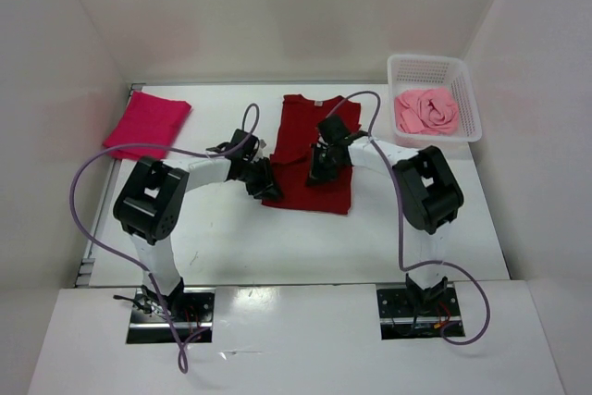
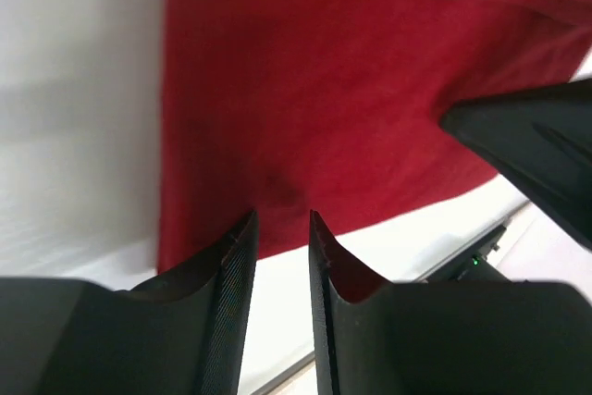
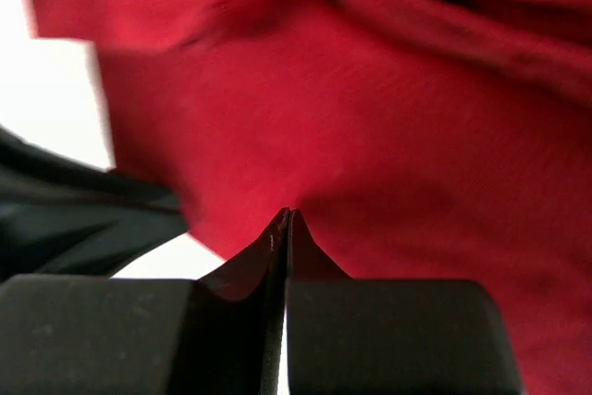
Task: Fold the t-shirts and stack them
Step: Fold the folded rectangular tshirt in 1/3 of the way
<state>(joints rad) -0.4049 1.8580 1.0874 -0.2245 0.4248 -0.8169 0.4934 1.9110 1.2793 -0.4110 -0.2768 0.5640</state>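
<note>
The dark crimson t-shirt (image 1: 310, 150) lies partly folded in the middle of the table, collar toward the back. My left gripper (image 1: 262, 182) is at its near left edge; in the left wrist view the gripper (image 2: 282, 215) stands open, with bare table between the fingers and the crimson cloth (image 2: 351, 90) just beyond the tips. My right gripper (image 1: 324, 168) hovers over the shirt's middle; in the right wrist view it (image 3: 289, 212) is shut, tips pressed together with no cloth seen between them, and the crimson cloth (image 3: 416, 136) is below. A magenta t-shirt (image 1: 148, 122) lies folded at the back left. A light pink t-shirt (image 1: 427, 110) sits crumpled in the basket.
A white mesh basket (image 1: 435, 67) stands at the back right corner. White walls close in the table on three sides. The two grippers are close together, and the right one's black finger (image 2: 536, 154) shows in the left wrist view.
</note>
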